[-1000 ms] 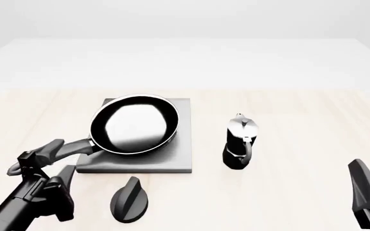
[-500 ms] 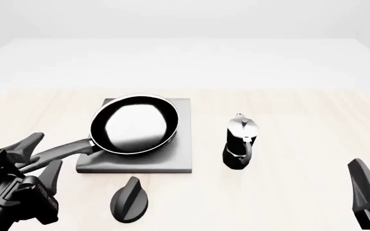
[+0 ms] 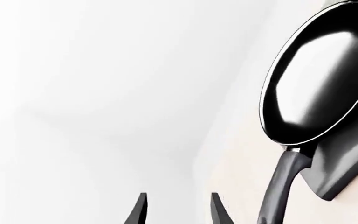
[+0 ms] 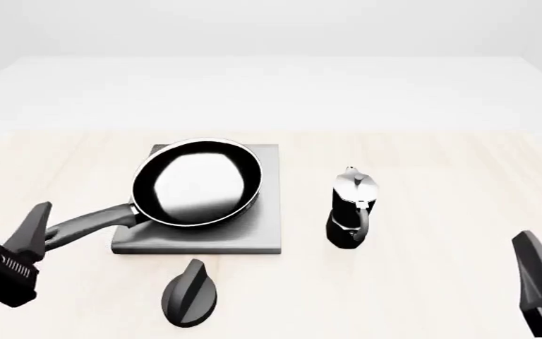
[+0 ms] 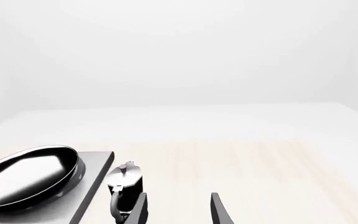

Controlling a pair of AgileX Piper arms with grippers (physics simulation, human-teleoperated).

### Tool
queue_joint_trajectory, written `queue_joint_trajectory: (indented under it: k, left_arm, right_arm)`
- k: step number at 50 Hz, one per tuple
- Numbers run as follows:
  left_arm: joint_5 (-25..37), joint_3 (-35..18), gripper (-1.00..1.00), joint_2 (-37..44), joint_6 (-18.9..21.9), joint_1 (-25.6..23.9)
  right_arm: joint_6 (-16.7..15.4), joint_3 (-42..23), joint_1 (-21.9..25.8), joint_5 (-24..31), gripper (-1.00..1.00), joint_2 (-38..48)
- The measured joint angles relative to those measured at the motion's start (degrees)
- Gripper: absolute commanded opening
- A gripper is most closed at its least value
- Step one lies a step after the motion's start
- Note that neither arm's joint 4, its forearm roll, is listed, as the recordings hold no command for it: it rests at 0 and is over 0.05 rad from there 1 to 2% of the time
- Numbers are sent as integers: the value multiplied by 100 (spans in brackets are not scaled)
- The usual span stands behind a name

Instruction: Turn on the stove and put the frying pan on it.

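The frying pan (image 4: pixel 195 182), black with a glossy inside and a silver rim, rests on the grey stove (image 4: pixel 257 239), over its burner. Its long handle (image 4: pixel 87 224) sticks out past the slab's left front corner. The black oval knob (image 4: pixel 189 293) lies on the table in front of the stove. My left gripper (image 4: pixel 8 201) is at the far left edge, open and empty, just left of the handle's end. In the left wrist view its fingertips (image 3: pixel 140 210) stand apart beside the pan (image 3: pixel 316 88). My right gripper (image 5: pixel 175 210) is open and empty at the lower right.
A small black-and-silver moka pot (image 4: pixel 351 208) stands upright on the table just right of the stove, also seen in the right wrist view as the moka pot (image 5: pixel 124 186). The light wooden table (image 4: pixel 440 162) runs on beyond it to the right and back.
My left gripper has drawn back to the left, away from the pan handle, and stays open. The pan stays on the stove. The right arm has not moved.
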Motion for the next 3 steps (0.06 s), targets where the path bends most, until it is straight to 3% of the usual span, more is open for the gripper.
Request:
queue_joint_trajectory:
  k: [3]
  left_arm:
    - [216, -134, 100, -137, -164, 51]
  right_arm:
    - [-3, -23, 8, 17, 100, 0]
